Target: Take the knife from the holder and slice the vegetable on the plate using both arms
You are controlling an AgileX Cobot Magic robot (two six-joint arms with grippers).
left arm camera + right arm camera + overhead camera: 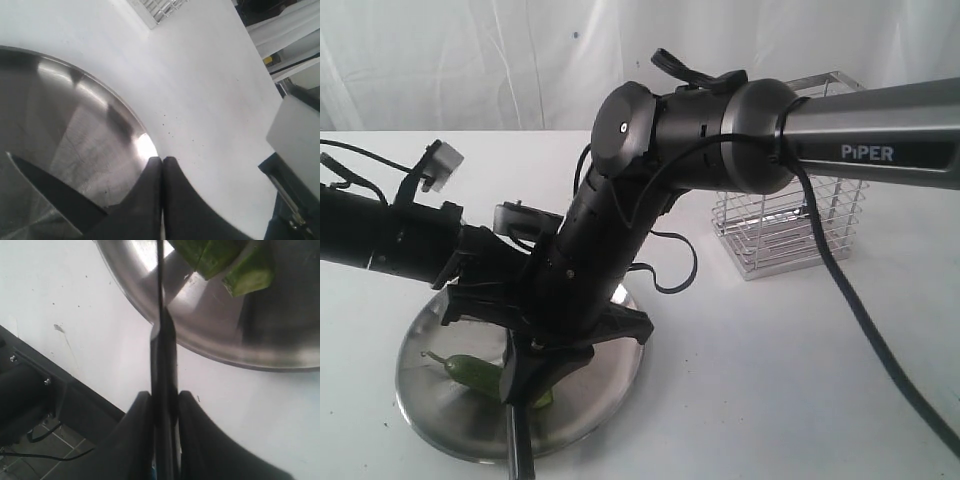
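White tabletop [770,380] all around me. My right arm [880,130], the grey-and-black one, sweeps in from the right of the exterior view and bends down over the plate. My left arm [380,235], all black, reaches in low from the left side.

The steel plate [440,420] sits at the near left of the tabletop, shiny, both end effectors over it. The wire holder [790,230] stands upright further back on the right, well apart from the plate and partly hidden behind my right arm.

The knife [164,365] is in my right end effector [165,395], fingers clamped on either side of the black handle. I see the blade edge-on, a thin dark line crossing the plate's rim towards the green pieces.

My left end effector [162,161] is pressed together with nothing between the fingers, tips just above the plate's rim.

The vegetable [475,372] lies on the plate beneath my right end effector, stem out to the left. From the right wrist it shows as separate pieces with pale cut faces.
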